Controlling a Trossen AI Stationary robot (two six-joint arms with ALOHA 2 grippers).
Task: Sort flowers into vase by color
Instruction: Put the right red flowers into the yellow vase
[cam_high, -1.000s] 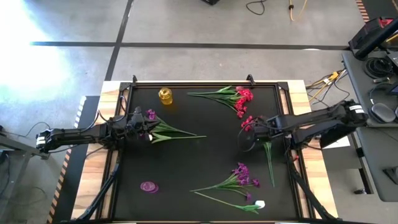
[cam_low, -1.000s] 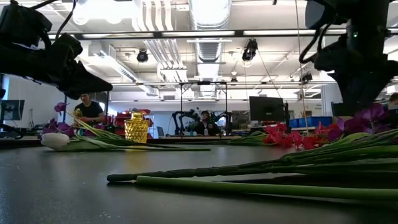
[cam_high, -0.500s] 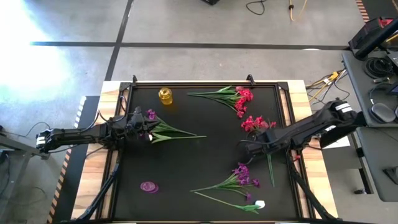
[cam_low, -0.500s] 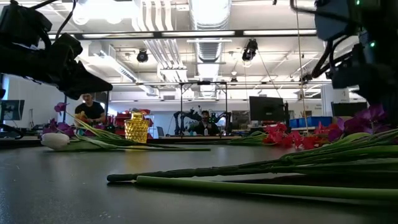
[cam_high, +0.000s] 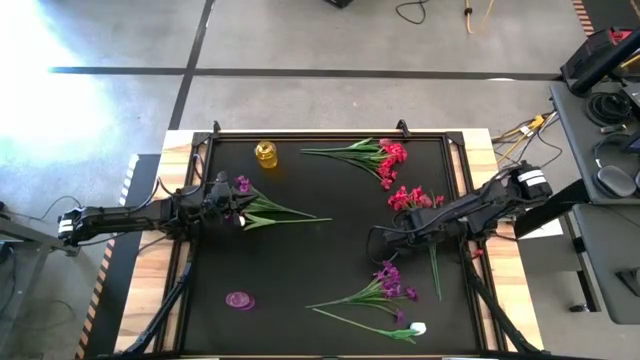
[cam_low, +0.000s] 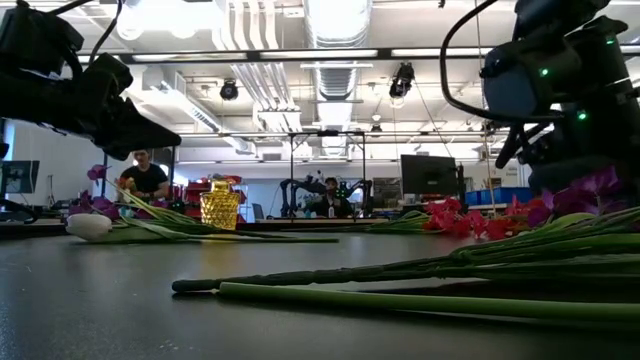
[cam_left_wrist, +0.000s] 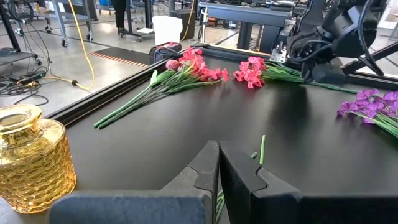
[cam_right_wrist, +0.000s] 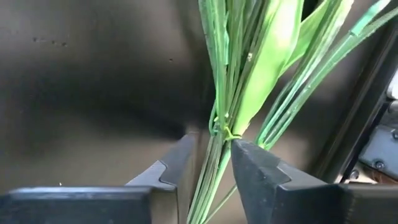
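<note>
The red flower sprig lies right of centre on the bench, its stem running lengthwise between the right end effector fingers, which are narrowing around it, not yet clamped. The left end effector, centre-left, is together, empty, above the purple and white flowers.

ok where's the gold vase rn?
High view: the gold vase stands near the mat's far-left corner, just beyond the left gripper, with a red flower bunch lying to its right.
</note>
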